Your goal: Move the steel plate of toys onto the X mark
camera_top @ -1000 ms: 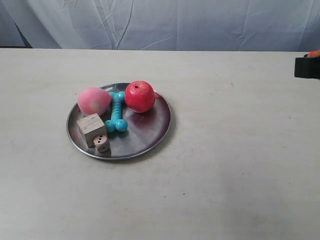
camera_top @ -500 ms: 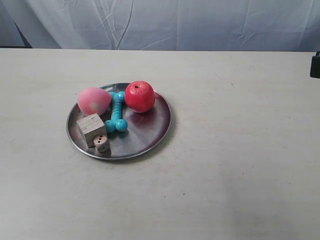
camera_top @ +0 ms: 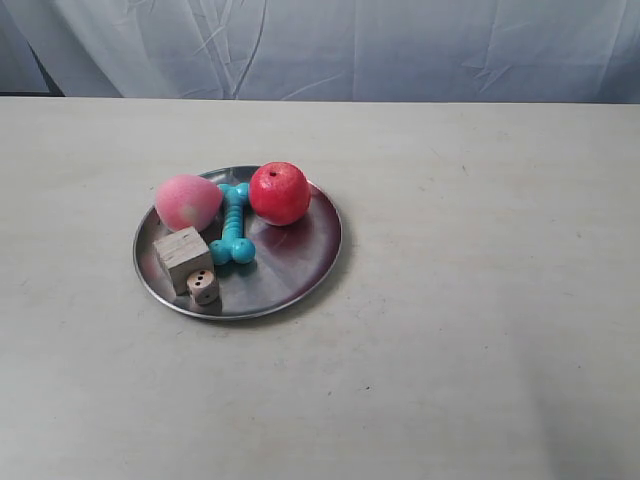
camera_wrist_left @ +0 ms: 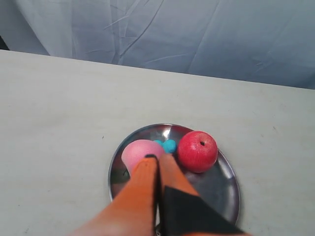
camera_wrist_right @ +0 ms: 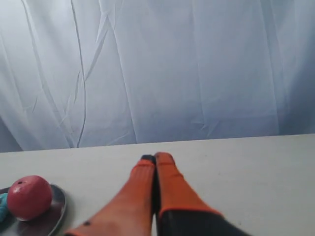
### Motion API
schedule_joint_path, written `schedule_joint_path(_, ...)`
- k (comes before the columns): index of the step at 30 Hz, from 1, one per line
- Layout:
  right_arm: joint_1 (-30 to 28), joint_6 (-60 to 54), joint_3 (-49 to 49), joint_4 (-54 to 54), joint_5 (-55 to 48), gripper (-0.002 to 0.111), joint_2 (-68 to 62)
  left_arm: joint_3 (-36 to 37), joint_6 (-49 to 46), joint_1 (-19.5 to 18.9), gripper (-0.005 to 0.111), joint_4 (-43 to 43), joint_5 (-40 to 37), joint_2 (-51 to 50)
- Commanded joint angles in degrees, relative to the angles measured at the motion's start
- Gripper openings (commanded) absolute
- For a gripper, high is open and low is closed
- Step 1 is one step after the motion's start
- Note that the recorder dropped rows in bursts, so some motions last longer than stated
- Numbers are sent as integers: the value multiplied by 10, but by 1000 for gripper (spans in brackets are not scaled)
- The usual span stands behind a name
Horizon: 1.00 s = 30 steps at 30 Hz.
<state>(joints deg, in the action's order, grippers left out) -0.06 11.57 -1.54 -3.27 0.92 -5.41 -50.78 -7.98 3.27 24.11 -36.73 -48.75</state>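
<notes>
The steel plate [camera_top: 292, 258] lies left of the middle of the pale table. It holds a red apple [camera_top: 279, 193], a pink peach [camera_top: 187, 201], a turquoise bone [camera_top: 235, 226], a wooden cube [camera_top: 183, 257] and a small die [camera_top: 203, 286]. No arm shows in the exterior view. My left gripper [camera_wrist_left: 158, 157] is shut and empty, held back from the plate [camera_wrist_left: 227, 186] and pointing toward it with its tips in front of the peach [camera_wrist_left: 135, 151], beside the apple [camera_wrist_left: 197, 151]. My right gripper [camera_wrist_right: 155, 158] is shut and empty, off to the side of the plate [camera_wrist_right: 55, 212] and apple [camera_wrist_right: 28, 196]. No X mark is in view.
A creased pale blue cloth [camera_top: 400, 45] hangs behind the table's far edge. The beige tabletop [camera_top: 480, 300] stretches wide to the right of the plate and in front of it.
The dark and orange gripper part at the exterior view's right edge has slid out of frame. The plate and toys have not moved.
</notes>
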Motion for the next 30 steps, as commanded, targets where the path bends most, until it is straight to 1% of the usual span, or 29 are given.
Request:
schedule_joint_path(1,-5,5,15,60,-70,0,54,1,-1,2,0,3,7,4)
schedule_joint_path(2,-5,5,15,64,-89,0,54,1,-18,2,0,-9,5,5)
schedule_joint_path(4,-5,5,15,64,-102,0,54,13,-79,2,0,-63,11,27)
schedule_joint_path(5,-5,5,15,64,-102,0,54,24,-85,2,0,-77,19,39)
schedule_joint_path(7,-5,5,15,64,-102,0,54,75,-85,2,0,-91,71,82)
schedule_joint_path(9,-5,5,15,64,-102,0,54,169,-85,2,0,-126,134,154)
schedule_joint_path(10,-5,5,15,64,-102,0,54,191,-85,2,0,-136,147,173)
schedule_joint_path(11,-5,5,15,64,-101,0,54,248,-85,2,0,-149,192,212)
schedule_joint_path(12,-5,5,15,64,-101,0,54,276,-85,2,0,-150,210,227)
schedule_joint_path(13,-5,5,15,64,-101,0,54,326,-85,2,0,-153,248,259)
schedule_joint_path(14,-5,5,15,64,-102,0,54,352,-85,2,0,-154,266,275)
schedule_joint_path(15,-5,5,15,64,-102,0,54,393,-85,2,0,-154,293,307)
schedule_joint_path(17,-5,5,15,64,-102,0,54,443,-86,2,0,-156,316,345)
schedule_joint_path(22,-5,5,15,64,-102,0,54,494,-86,2,0,-184,316,394)
schedule_joint_path(25,-5,5,15,64,-102,0,54,508,-86,2,0,-186,305,418)
schedule_joint_path(27,-5,5,15,64,-102,0,54,508,-86,2,0,-186,283,433)
schedule_joint_path(30,-5,5,15,64,-105,0,54,508,-85,2,0,-187,221,458)
